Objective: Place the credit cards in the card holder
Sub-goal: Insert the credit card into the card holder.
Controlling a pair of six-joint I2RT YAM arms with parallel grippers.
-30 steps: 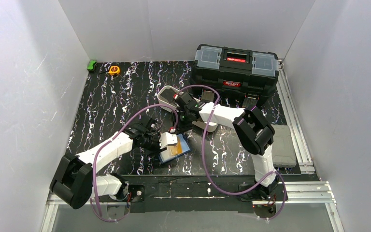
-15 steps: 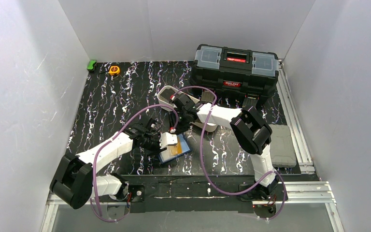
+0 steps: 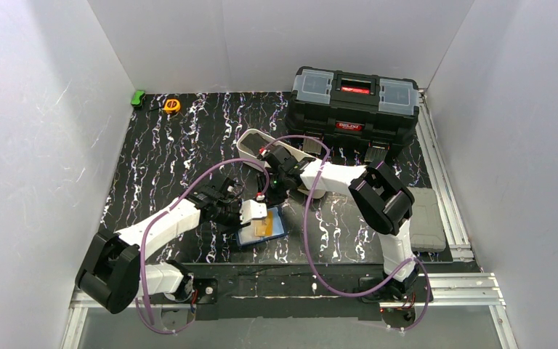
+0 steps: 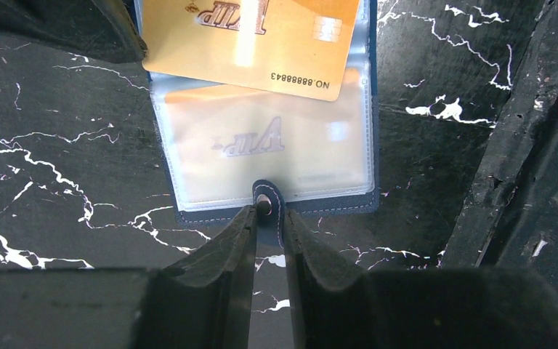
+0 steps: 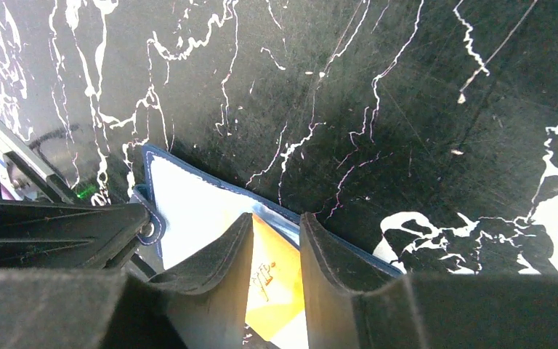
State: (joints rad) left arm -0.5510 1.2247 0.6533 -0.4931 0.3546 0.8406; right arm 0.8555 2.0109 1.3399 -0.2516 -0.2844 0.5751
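Currently | card holder (image 4: 272, 156) open flat | credit card (image 4: 251, 40) lying on it

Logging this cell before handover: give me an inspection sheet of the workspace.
Surface: black marbled table, no spills seen.
Job's things: wallet lies open; gold card lies partly across it.
Clutter: toolbox, tape measure and green item at the back; white tray mid-table; grey pad at the right.
Grippers: left gripper pinches the wallet's snap tab; right gripper, jaws slightly apart, over the card.
Cables: purple cables hang in loops over the table.
Surroundings: white walls, metal rails.
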